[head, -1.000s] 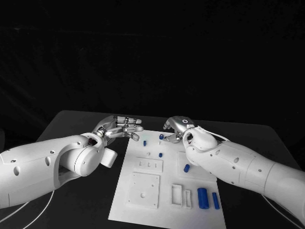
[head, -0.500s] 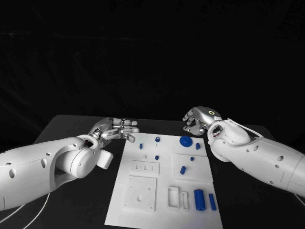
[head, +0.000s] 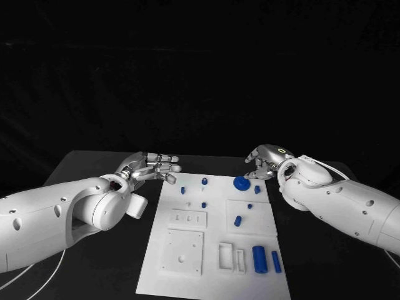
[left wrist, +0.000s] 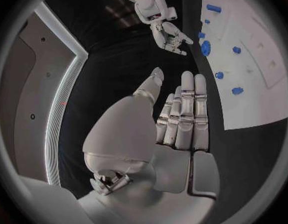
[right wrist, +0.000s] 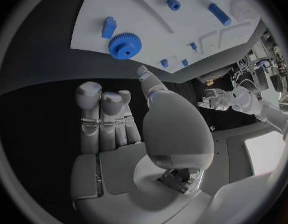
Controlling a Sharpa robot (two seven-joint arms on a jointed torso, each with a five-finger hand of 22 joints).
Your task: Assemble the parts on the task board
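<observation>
Board (head: pixel 209 250), white, lies lengthwise mid-table. Blue gear (head: pixel 242 184) sits at its far right corner, small blue pegs (head: pixel 204 182) scattered left of it, two blue bars (head: pixel 260 259) at near right. Left hand (head: pixel 155 168) hovers off the far left corner, fingers straight, empty. Right hand (head: pixel 265 161) just beyond the gear, fingers loosely curled, holding nothing.

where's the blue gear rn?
The blue gear lies on the task board near its far right corner in the head view, just in front of the right hand, with a small blue peg beside it.
</observation>
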